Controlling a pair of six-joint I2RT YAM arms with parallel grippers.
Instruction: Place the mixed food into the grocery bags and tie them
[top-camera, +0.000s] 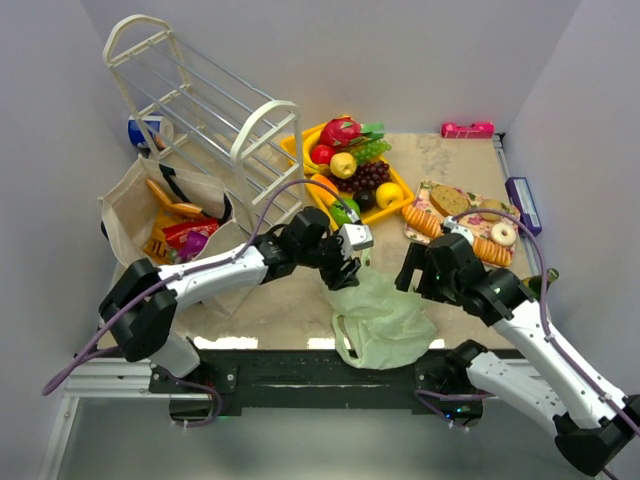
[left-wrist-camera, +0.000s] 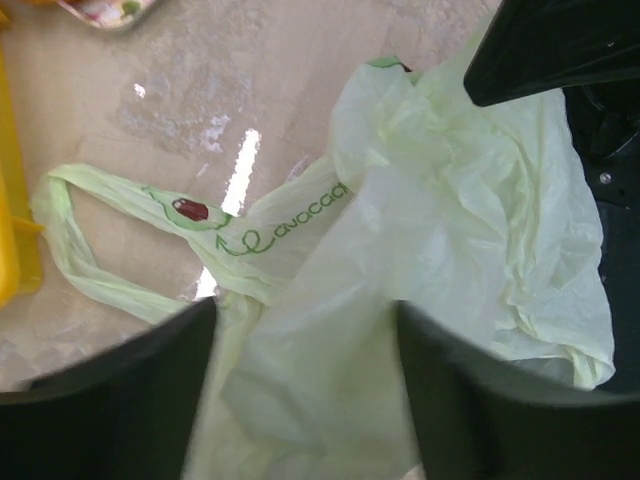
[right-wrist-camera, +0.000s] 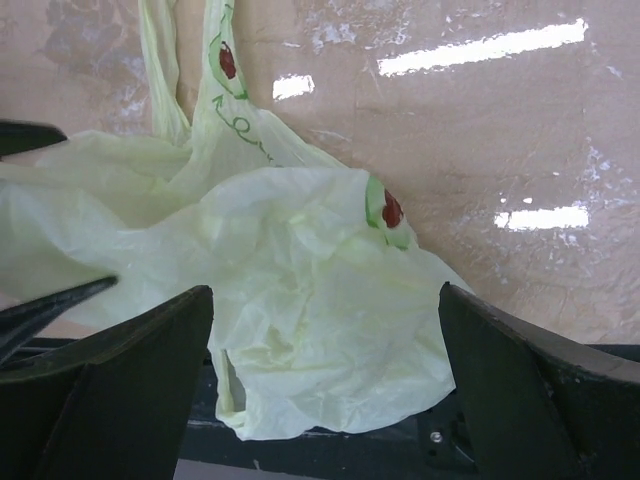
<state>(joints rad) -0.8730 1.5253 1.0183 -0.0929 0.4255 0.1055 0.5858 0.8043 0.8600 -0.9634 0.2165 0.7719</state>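
Observation:
A crumpled pale-green grocery bag (top-camera: 385, 315) lies at the table's near edge, between the two arms. My left gripper (top-camera: 345, 268) hangs over its upper left part. In the left wrist view the bag (left-wrist-camera: 450, 230) fills the frame, its film lying between the wide-apart jaws of the left gripper (left-wrist-camera: 305, 320), and one loop handle (left-wrist-camera: 90, 240) rests flat on the table. My right gripper (top-camera: 410, 270) stands open just above the bag (right-wrist-camera: 300, 280), nothing gripped in the right gripper (right-wrist-camera: 325, 300). A beige tote (top-camera: 125, 215) at the left holds snack packets (top-camera: 180, 235). Toy fruits (top-camera: 355, 165) sit behind the bag.
The fruits rest on a yellow tray (top-camera: 295, 150). To its right is a board with bread and donuts (top-camera: 465, 215). A white wire rack (top-camera: 200, 110) leans at the back left beside the tote. A pink item (top-camera: 467, 129) and a purple item (top-camera: 523, 203) lie along the right side.

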